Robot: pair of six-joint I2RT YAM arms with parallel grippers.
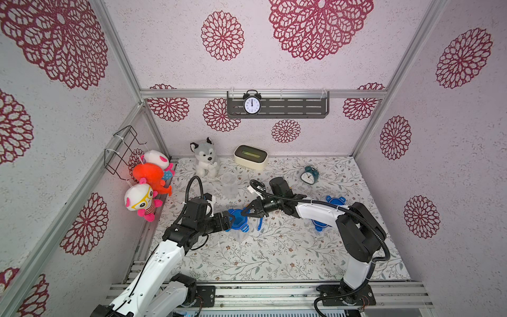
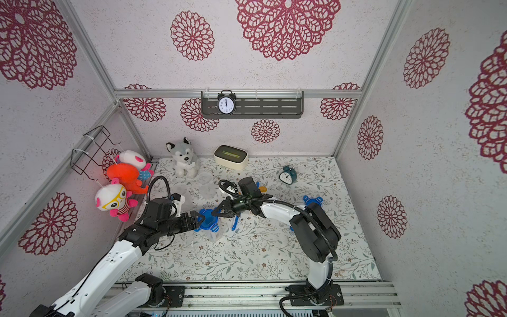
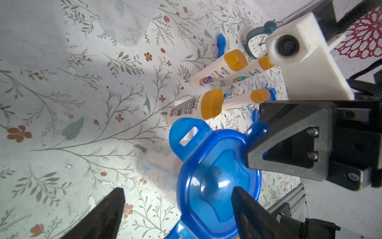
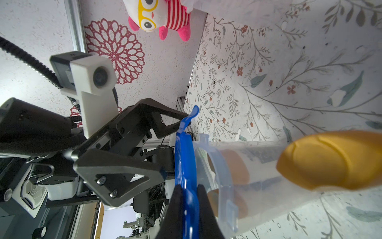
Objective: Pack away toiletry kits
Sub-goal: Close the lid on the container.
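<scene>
A blue tabbed lid [image 1: 239,219] lies flat over the mouth of a clear cup [image 4: 254,178] that stands upright with orange-capped white bottles inside. My right gripper [image 4: 187,194] is shut on the lid's rim, reaching in from the right in a top view [image 1: 246,212]. My left gripper [image 3: 177,207] is open and faces the lid's [image 3: 217,175] outer face, one finger in front of the lid and the other off to its side. Several white bottles with orange caps [image 3: 217,70] stand upright on the mat beyond, next to a blue toothbrush [image 3: 221,44].
Two more blue lids [image 1: 336,200] [image 1: 319,225] lie under the right arm. Empty clear cups [image 1: 229,182] stand behind the grippers. A teal alarm clock [image 1: 310,174], a cream tissue box [image 1: 251,156] and a husky plush [image 1: 204,157] line the back. Plush toys [image 1: 142,200] hang on the left wall.
</scene>
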